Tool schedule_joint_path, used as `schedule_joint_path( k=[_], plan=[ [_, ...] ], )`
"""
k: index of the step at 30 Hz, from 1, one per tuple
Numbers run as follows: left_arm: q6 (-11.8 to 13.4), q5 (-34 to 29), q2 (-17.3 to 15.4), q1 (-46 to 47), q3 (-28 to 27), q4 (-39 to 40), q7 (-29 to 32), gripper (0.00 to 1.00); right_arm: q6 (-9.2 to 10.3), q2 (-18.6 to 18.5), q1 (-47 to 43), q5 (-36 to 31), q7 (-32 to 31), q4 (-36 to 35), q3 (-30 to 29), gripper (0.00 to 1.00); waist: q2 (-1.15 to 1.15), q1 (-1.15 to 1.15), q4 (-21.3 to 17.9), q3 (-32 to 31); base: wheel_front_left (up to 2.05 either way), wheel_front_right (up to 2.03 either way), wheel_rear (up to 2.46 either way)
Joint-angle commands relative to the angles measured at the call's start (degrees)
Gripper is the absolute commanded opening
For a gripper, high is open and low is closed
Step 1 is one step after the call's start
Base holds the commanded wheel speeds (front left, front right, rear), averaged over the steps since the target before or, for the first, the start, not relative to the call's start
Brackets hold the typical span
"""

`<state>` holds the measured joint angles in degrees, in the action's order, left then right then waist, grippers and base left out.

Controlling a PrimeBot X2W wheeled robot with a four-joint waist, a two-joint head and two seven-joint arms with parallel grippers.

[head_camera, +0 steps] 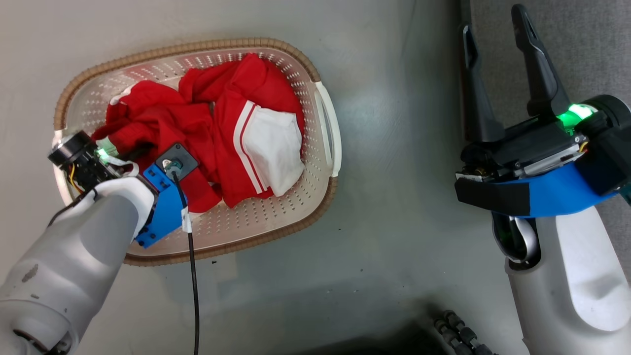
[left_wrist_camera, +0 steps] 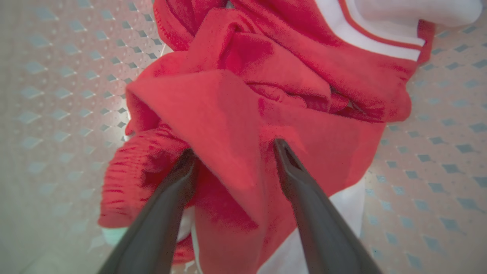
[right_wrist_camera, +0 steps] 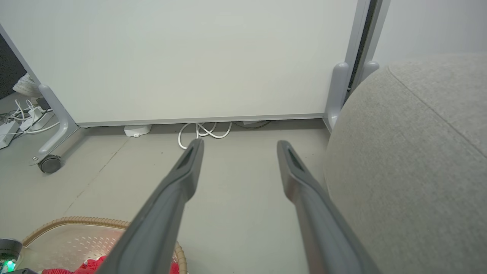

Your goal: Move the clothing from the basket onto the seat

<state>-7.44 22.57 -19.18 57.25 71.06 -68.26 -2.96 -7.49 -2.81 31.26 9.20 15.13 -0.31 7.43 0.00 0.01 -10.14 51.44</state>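
The soft red sports clothing with white panels and thin white stripes point(head_camera: 231, 133) lies heaped in the oval cream-white perforated plastic basket with a brown woven-look rim point(head_camera: 276, 212). It is bunched from the basket's left end almost to its right end, and none of it is on the seat yet. The basket stands on the smooth grey floor point(head_camera: 394, 197), apart from the large grey fabric-upholstered seat cushion point(right_wrist_camera: 411, 160).

The left hand point(left_wrist_camera: 234, 148) reaches down into the basket's left end. Its two dark fingers are spread and sunk into the pile, with a raised fold of red cloth standing between them. The jaws are apart, not pinched. The pose seems chosen so that closing would trap that ridge, since a fold is easier to catch than flat cloth. I judge the step in hand to be the grasp of a first piece. The garments overlap, so one lift may drag several, or a trailing end may catch on the rim.

The right hand point(head_camera: 493, 19) hangs open and empty above the floor, just beside the seat's rounded corner. That likely keeps it clear of the basket while the left arm works.
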Motion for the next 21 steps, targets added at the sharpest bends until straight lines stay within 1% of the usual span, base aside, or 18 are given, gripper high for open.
schedule_joint_path(
  k=[1,5,6,7,8,9,15,21],
  plan=[
    [-0.03,-1.22,0.02,2.09,0.83,-0.71,0.5,1.0,-0.01,-0.13,1.09,-0.08,0.04,-0.43,-0.27,1.0,0.0,-0.01,-0.08,1.23,0.0,0.0,0.0],
    [-0.03,-3.02,0.76,3.08,1.66,-2.05,2.47,1.0,-0.01,-0.13,1.25,-0.11,0.04,-0.62,-0.19,1.0,0.0,-0.01,-0.08,2.04,0.0,0.0,0.0],
    [-0.03,-3.37,0.78,3.56,1.76,-2.39,2.84,0.57,-0.01,-0.14,1.28,-0.03,0.04,-0.67,-0.16,1.0,0.0,-0.01,-0.1,2.15,0.0,0.0,0.0],
    [-0.03,-3.86,0.9,3.67,1.86,-2.58,2.81,0.05,-0.01,-0.14,1.29,0.05,0.04,-0.69,-0.1,1.0,0.0,-0.01,-0.14,2.23,0.0,0.0,0.0],
    [-0.03,-3.86,1.07,3.45,1.95,-2.76,2.79,0.0,-0.01,-0.14,1.3,0.11,0.04,-0.71,-0.04,1.0,0.0,-0.01,-0.19,2.27,0.0,0.0,0.0],
    [-0.03,-3.67,1.26,2.91,2.03,-2.95,3.39,0.0,-0.01,-0.13,1.32,0.2,0.04,-0.68,0.03,1.0,0.0,-0.01,-0.25,2.25,0.0,0.0,0.0],
    [-0.03,-3.82,2.03,2.38,2.27,-2.96,1.81,0.0,-0.01,-0.13,1.08,-0.12,0.04,-0.42,-0.56,1.0,0.0,-0.01,0.25,1.55,0.0,0.0,0.0],
    [-0.03,-2.64,4.2,2.39,2.33,-1.55,-2.18,0.0,-0.01,-0.14,0.35,-1.39,0.04,0.21,-1.29,1.0,0.0,-0.01,2.31,-0.38,0.0,0.0,0.0]
  ],
)
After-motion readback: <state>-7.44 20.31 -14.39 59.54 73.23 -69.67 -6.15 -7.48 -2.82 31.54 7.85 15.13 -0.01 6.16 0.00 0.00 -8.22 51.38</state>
